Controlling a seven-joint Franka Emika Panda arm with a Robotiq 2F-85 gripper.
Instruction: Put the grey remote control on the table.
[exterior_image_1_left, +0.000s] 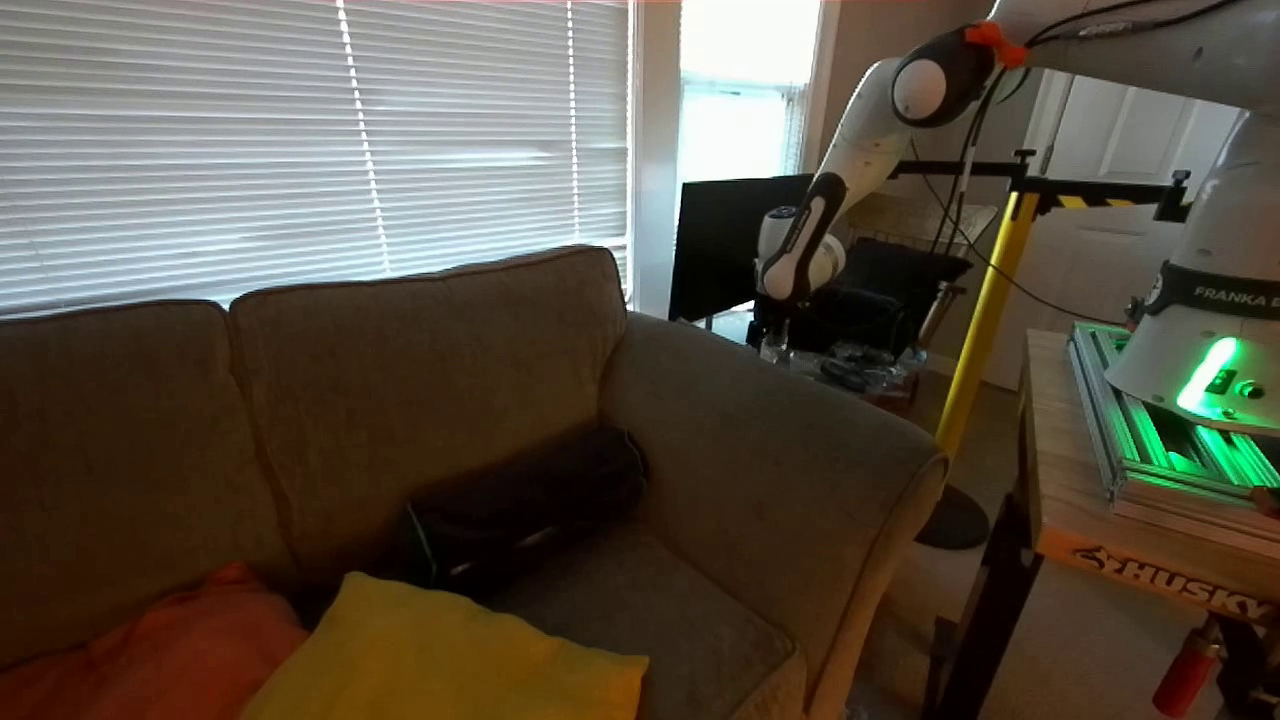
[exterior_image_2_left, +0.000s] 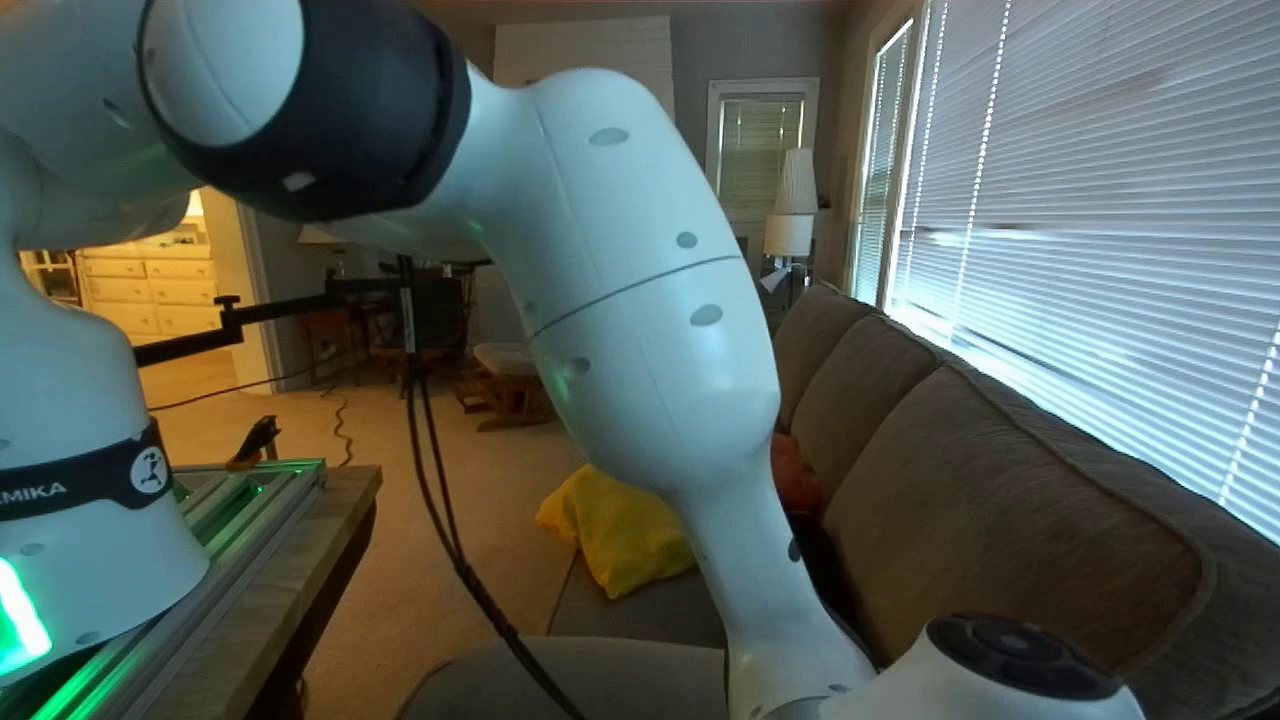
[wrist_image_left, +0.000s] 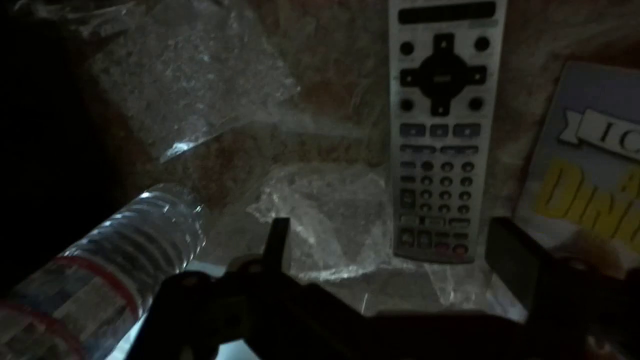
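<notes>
The grey remote control (wrist_image_left: 442, 145) lies face up on a mottled brown table surface (wrist_image_left: 220, 170) in the wrist view, with its lower end toward me. My gripper (wrist_image_left: 392, 245) is open and empty. Its fingers stand on either side of the remote's lower end, the right finger closer to it than the left. In an exterior view my gripper (exterior_image_1_left: 780, 330) points down over the cluttered table behind the sofa's arm. I cannot make out the remote there. In an exterior view (exterior_image_2_left: 1000, 660) only the wrist shows at the lower edge, and the gripper is out of frame.
Clear plastic wrapping (wrist_image_left: 330, 220) lies left of the remote and under its end. A plastic bottle (wrist_image_left: 115, 270) lies at the lower left. A printed booklet (wrist_image_left: 590, 160) lies to the right. The sofa arm (exterior_image_1_left: 770, 430) and a black monitor (exterior_image_1_left: 735, 245) stand near the gripper.
</notes>
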